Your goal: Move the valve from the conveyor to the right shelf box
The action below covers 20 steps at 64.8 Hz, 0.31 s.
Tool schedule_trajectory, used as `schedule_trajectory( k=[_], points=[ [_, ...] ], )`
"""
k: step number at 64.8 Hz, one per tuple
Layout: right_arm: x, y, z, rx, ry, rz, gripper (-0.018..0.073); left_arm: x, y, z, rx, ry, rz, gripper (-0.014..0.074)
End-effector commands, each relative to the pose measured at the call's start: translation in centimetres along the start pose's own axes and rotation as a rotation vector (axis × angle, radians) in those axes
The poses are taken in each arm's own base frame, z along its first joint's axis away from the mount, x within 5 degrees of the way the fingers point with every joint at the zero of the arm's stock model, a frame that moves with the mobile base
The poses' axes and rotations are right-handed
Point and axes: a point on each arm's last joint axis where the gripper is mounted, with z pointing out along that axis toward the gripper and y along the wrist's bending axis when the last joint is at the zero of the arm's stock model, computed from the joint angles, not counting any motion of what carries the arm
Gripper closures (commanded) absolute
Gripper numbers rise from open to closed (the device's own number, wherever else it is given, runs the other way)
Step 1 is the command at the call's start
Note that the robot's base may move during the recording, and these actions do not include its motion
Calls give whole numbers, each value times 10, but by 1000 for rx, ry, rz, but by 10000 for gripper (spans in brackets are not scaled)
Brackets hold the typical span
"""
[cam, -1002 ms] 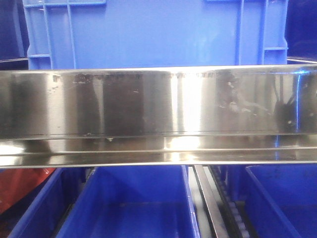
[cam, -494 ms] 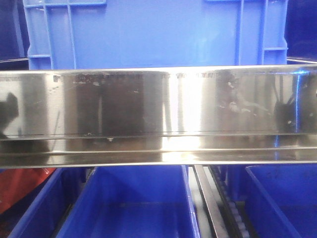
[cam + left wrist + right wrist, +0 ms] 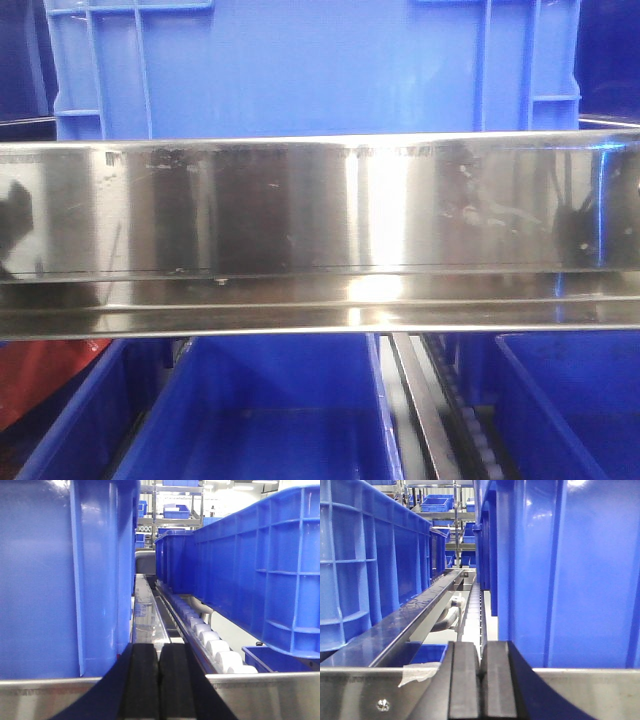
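Note:
No valve shows in any view, and the dark grey conveyor belt is out of view. My left gripper (image 3: 159,649) is shut with nothing between its black fingers (image 3: 142,680); it sits just over a steel shelf rail (image 3: 45,697), between a large blue crate (image 3: 55,575) on its left and a row of blue crates (image 3: 250,565) on its right. My right gripper (image 3: 481,646) is shut and empty, over a steel rail (image 3: 355,692), with a blue crate (image 3: 570,575) close on its right. Neither gripper shows in the front view.
The front view shows a big blue crate (image 3: 310,70) on a shiny steel shelf beam (image 3: 320,230), blue bins (image 3: 270,410) below it and something red (image 3: 45,375) at lower left. A track of white rollers (image 3: 215,645) runs right of the left gripper. Torn tape (image 3: 417,672) hangs on the right rail.
A dark reflection has appeared at the left end of the steel beam, and the bright glare on it has shifted slightly. Crates and bins have not moved.

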Motion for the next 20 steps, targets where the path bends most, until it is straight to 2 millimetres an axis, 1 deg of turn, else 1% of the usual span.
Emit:
schedule_trajectory(
  k=[1,20],
  points=[
    [-3,0,-1,2,-29,2,720,-3,0,-1,-2,-29,0,707],
    [-3,0,-1,2,-29,2,720,-3,0,-1,-2,-29,0,707]
  ],
)
